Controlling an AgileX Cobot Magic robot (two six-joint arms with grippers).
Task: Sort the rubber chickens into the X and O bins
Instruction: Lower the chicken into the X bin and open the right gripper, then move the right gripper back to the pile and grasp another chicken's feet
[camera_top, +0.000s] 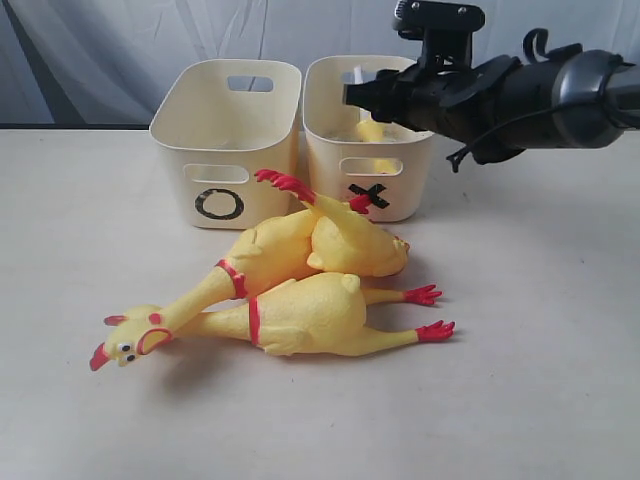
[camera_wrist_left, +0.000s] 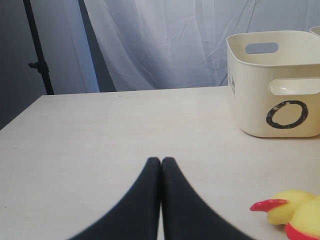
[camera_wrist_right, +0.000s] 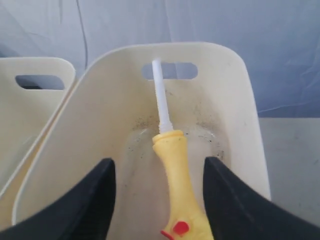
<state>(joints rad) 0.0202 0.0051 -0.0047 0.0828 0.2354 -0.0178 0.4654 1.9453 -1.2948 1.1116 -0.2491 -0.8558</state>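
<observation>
Right gripper (camera_wrist_right: 159, 161) jaws spread wide, gripping nothing. One chicken (camera_wrist_right: 175, 170) sits loose between them, down inside the X bin (camera_wrist_right: 235, 100); reads as a drop-off, hence the hover over the rim. Left gripper (camera_wrist_left: 161, 161) pinched closed, empty, parked low over the table (camera_wrist_left: 100, 130). Two more chickens (camera_top: 300, 315) lie overlapped before the O bin (camera_top: 225, 130), unsorted.

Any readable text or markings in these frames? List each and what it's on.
"O": black, on the front wall of the left cream bin.
"X": black, front wall of the right cream bin.
Dark marks on the left bin's side wall, left wrist view: too blurred to read.
</observation>
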